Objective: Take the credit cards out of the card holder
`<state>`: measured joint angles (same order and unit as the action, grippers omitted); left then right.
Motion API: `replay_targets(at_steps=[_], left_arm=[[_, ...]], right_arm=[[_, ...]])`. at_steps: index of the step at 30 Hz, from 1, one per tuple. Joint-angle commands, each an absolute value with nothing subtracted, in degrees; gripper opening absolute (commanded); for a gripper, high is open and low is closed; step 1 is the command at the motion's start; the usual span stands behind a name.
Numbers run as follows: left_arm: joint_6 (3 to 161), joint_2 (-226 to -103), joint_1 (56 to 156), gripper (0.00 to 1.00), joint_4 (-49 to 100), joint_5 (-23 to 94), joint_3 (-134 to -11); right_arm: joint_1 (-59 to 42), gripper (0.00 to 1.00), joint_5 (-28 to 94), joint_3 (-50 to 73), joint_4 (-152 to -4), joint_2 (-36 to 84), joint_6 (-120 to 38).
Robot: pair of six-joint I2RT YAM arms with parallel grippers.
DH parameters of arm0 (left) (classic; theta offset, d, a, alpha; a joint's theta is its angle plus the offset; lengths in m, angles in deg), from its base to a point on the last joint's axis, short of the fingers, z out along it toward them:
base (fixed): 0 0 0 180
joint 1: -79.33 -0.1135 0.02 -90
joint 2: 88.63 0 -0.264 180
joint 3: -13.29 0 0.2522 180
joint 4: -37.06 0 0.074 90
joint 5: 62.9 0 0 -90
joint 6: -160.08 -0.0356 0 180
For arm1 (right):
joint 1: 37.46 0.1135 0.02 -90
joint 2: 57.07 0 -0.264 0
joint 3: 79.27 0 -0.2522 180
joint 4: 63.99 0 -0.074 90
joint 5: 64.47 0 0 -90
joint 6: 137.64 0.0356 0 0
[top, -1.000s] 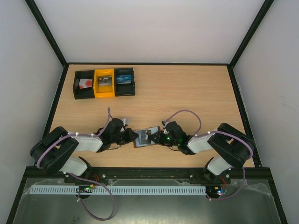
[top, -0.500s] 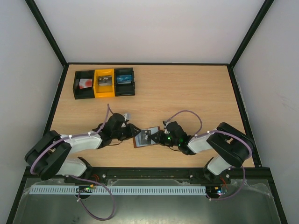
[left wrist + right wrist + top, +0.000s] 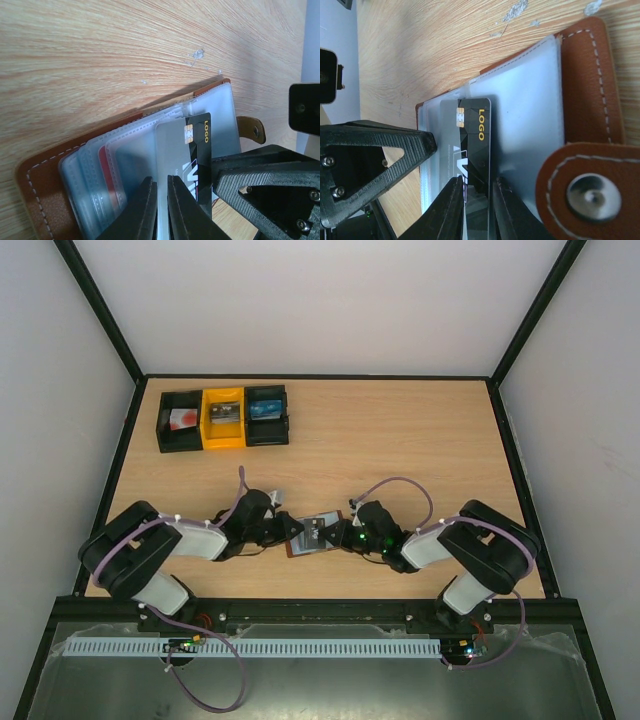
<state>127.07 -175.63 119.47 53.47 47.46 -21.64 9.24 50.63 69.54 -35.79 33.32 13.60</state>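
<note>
Back at the card holder's left edge after drawing off a moment ago, my left claw [image 3: 161, 186] has shut again. Its fingers are down to a sliver on the frosted plastic sleeve [image 3: 170, 150] that half covers the black card [image 3: 199, 150]. Whether the card itself is in that pinch I cannot tell. My left arm has swung in and up with the move, while my right arm has hardly stirred.

My right claw [image 3: 478, 182] works from the opposite side, its fingers a narrow gap apart and around the end of the same black card. Gold "LOGO" lettering and a chip show just beyond the tips. The two claws' tips stand close together across the card.

The black card sits in its sleeve, not pulled free, among a fan of clear sleeves. A red edge [image 3: 103, 170] shows inside a neighbouring sleeve.

The card holder [image 3: 316, 533], brown leather with pale stitching, lies open and flat on the desk [image 3: 400, 450] between my two arms, toward the near edge. Its snap tab [image 3: 585, 192] is just beside my right claw.

Well apart, at the desk's far left corner, stands a row of three bins [image 3: 224, 443], black, yellow and black, each with something small inside.
</note>
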Motion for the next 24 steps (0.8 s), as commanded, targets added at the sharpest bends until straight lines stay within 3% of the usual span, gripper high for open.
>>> replay_targets(at_steps=[1,11,17,24], left_arm=[[127.9,-176.5,120.2,0.09,52.3,46.4,-18.3],[127.4,-176.2,120.2,0.08,51.3,45.6,-18.1],[127.3,-176.5,120.2,0.08,51.4,45.6,-18.3],[127.3,-175.0,120.1,0.08,49.7,44.0,-18.3]], right_arm=[[8.8,0.18,50.1,70.5,-34.3,35.0,14.5],[8.5,0.11,50.2,71.2,-32.7,35.5,15.3],[8.3,0.02,49.8,72.2,-31.4,34.6,15.6],[7.6,0.02,48.2,74.1,-32.4,31.3,15.5]])
